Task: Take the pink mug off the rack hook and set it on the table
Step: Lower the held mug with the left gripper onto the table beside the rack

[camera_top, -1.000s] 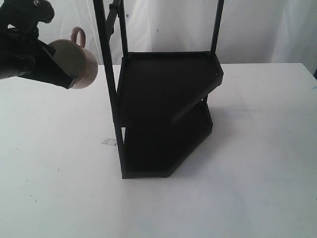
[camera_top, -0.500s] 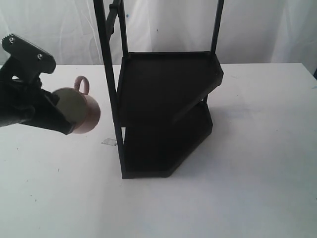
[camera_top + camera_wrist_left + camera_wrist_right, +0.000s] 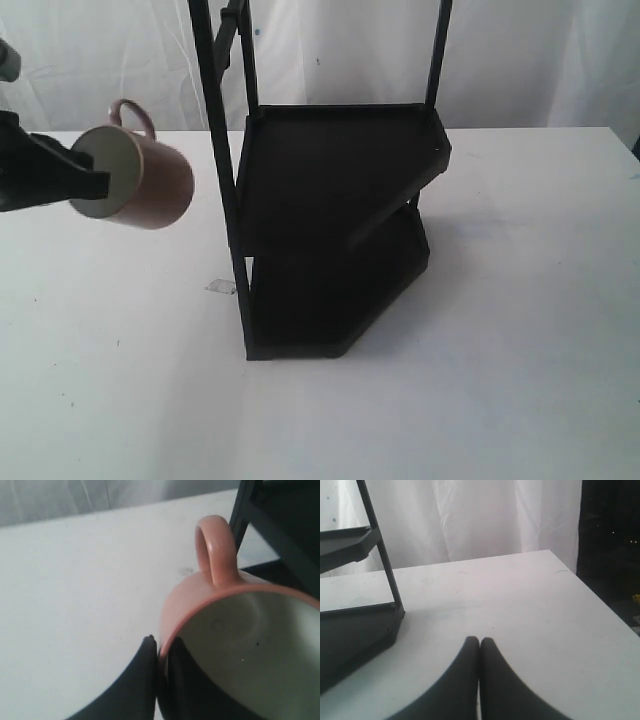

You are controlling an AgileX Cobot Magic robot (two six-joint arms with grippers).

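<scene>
At the far left of the exterior view, the left hand (image 3: 92, 186) reaches in from the edge, black and partly cut off. It is closed narrowly on the rim of the pink mug (image 3: 138, 180). The left wrist view shows the grip closely: the hand (image 3: 159, 651) pinches the rim wall, with one finger on the pink outside and the other inside the cream bowl of the mug (image 3: 240, 645).

The mug is tipped onto its side, with its mouth facing left and near and its loop handle uppermost. It appears to hang clear of the bench (image 3: 520, 360), over the left part, with no contact visible. It is off the rack hook (image 3: 231, 30) and sits left of the rack's near left post (image 3: 226, 180), apart from it.

A small pale scrap (image 3: 220, 287) lies on the bench just left of the foot of that post. The tall black rack (image 3: 340, 210) stands at the middle of the bench, its two flat shelves stacked one above the other. The hook juts from its uprights near the top. A white curtain (image 3: 540, 60) hangs behind on the far side.

The right hand (image 3: 479, 643) appears only in the right wrist view. Its fingers are pressed together and hold nothing. It is over bare bench to the right of the rack (image 3: 355, 630).
</scene>
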